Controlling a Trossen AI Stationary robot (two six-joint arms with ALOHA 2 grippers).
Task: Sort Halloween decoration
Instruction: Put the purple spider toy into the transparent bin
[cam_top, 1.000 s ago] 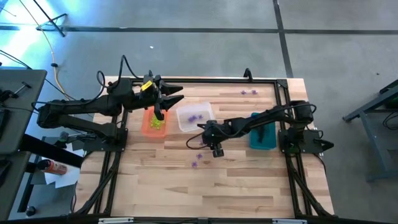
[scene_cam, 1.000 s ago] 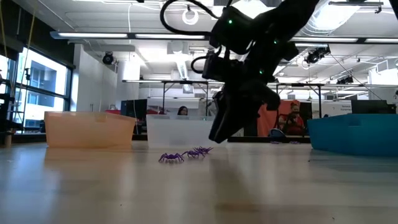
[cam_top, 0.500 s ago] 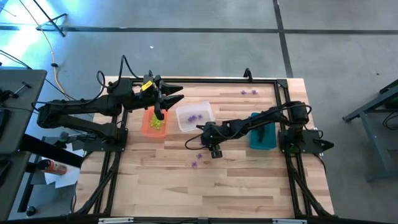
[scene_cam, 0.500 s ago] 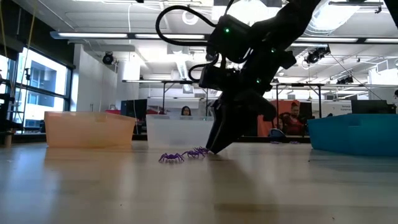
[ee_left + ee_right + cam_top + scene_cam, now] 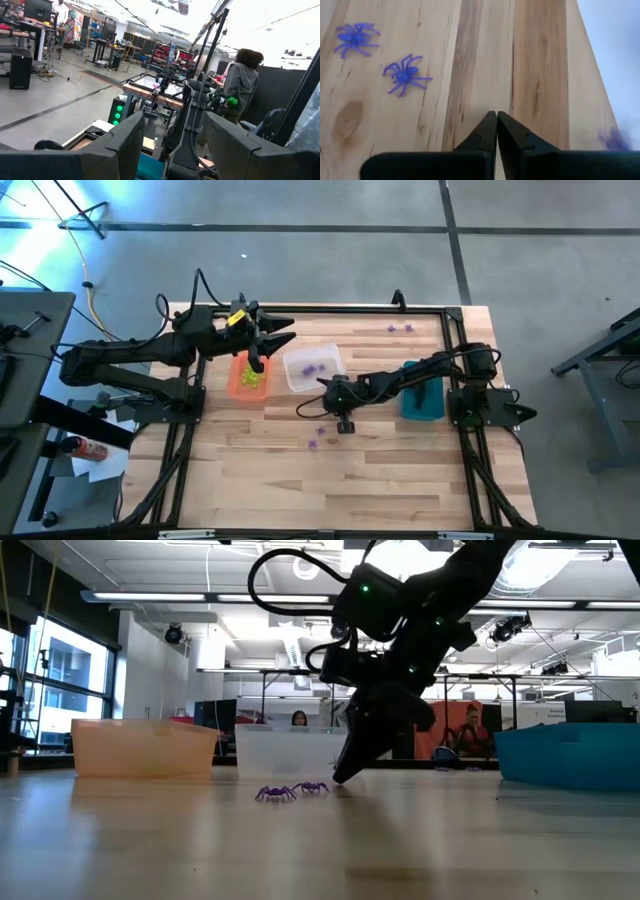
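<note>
Two purple spiders lie on the wooden table; the low view shows them as a near spider and a far spider. My right gripper is shut, slanting down with its tips at the table top beside them, and nothing shows between its fingers. More purple spiders lie in the clear bin, and yellow-green ones in the orange bin. My left gripper hangs open above the orange bin. My right gripper has its shut fingertips down at the bare wood, slanting from the table's right. I cannot tell whether they touch the table. No spider shows between them.
A teal bin stands under my right arm near the table's right edge. Two more purple spiders lie at the far right corner. The table's near half is bare wood. People sit in the room behind the table.
My right gripper has sunk a little toward the table and shut its fingers next to the purple spiders. In the low view the spider nearest its tips now lies slightly apart from them.
</note>
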